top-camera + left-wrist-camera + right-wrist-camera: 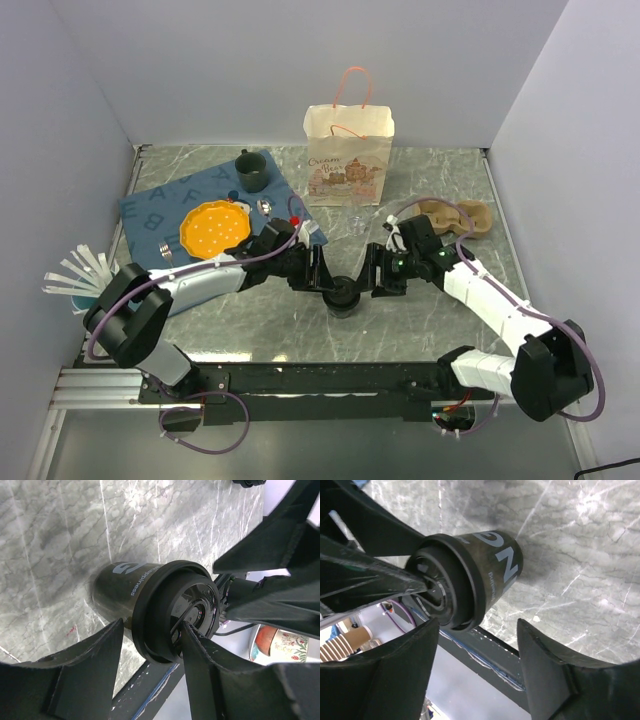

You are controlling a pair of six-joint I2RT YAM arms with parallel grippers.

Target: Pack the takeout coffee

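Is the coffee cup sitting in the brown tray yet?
No, the coffee cup stands on the table, well apart from the brown tray over at the right.

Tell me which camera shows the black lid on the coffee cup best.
Left wrist: the lid faces that camera, large, with its rim and recessed top clear. The right wrist view shows it more from the side, its top partly blocked. The top external view shows only a small dark disc.
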